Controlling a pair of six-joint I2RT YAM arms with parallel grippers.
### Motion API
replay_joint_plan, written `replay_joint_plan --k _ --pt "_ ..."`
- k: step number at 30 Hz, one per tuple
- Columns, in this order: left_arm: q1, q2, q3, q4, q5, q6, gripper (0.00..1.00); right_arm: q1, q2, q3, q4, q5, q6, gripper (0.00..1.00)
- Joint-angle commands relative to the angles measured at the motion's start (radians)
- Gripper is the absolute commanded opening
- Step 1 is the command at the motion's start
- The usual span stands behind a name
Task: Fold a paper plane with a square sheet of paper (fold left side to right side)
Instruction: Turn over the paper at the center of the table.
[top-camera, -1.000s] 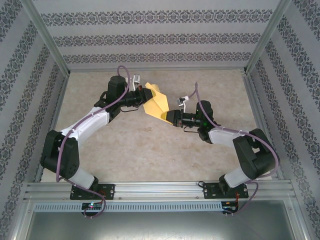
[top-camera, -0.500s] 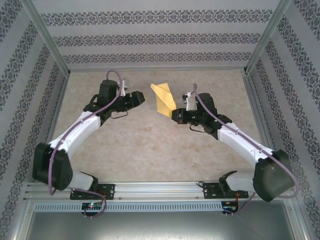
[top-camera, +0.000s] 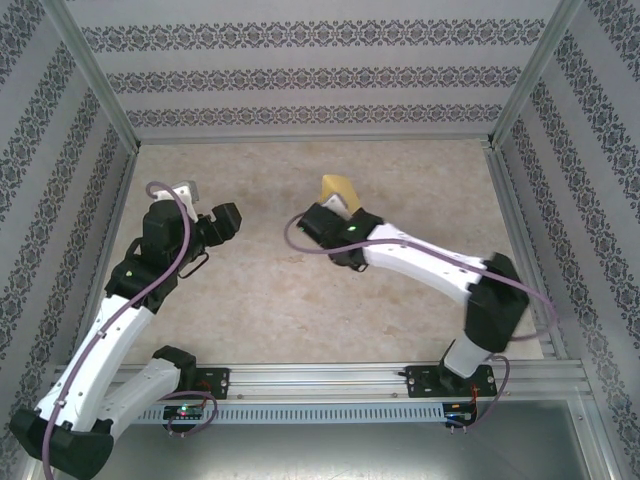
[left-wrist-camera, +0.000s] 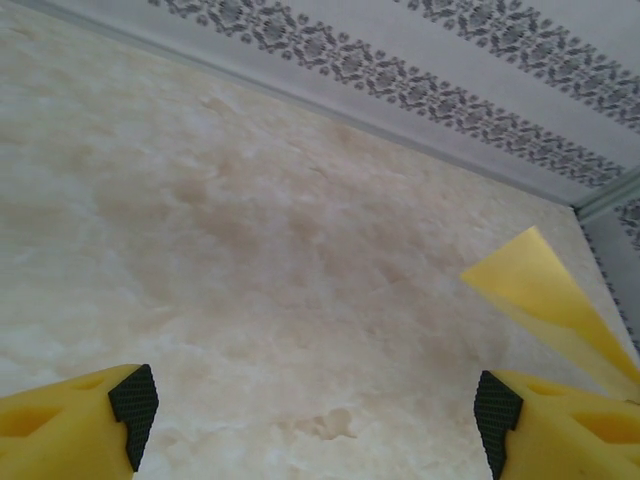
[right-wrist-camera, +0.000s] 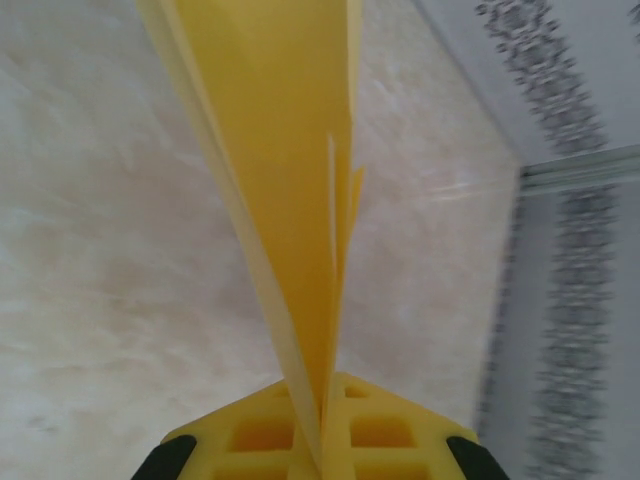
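Now | marbled floor (top-camera: 300, 300), patterned walls (top-camera: 320, 80) | left end effector (left-wrist-camera: 315, 410) spread | right end effector (right-wrist-camera: 322, 440) pinching paper plane (right-wrist-camera: 280, 150)

The table (top-camera: 300, 300) has a beige marbled top, mottled with darker tan patches. Walls (top-camera: 320, 75) papered in grey floral stripes stand along its far, left and right edges, and slanting aluminium posts (top-camera: 95, 75) meet the two far corners. A ribbed aluminium rail (top-camera: 320, 378) runs along the near edge, with a slotted grey strip (top-camera: 320, 412) just before it.

White arms (top-camera: 420, 258), black joints (top-camera: 495, 312) — purple cables (top-camera: 288, 232)
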Motion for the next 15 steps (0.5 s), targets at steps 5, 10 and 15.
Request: replay_joint_plan --k 5,10,15 --pt "0.007 -0.03 -0.017 -0.051 -0.075 0.034 0.86 0.075 0.255 0.051 -0.157 0.369 -0.164 0.03" --pt "0.007 -0.03 -0.023 -0.05 -0.079 0.033 0.87 0.11 0.339 0.027 -0.141 0.383 -0.189 0.05" --pt "0.007 -0.029 -0.02 -0.057 -0.079 0.033 0.87 0.176 0.384 -0.013 -0.155 0.316 -0.197 0.14"
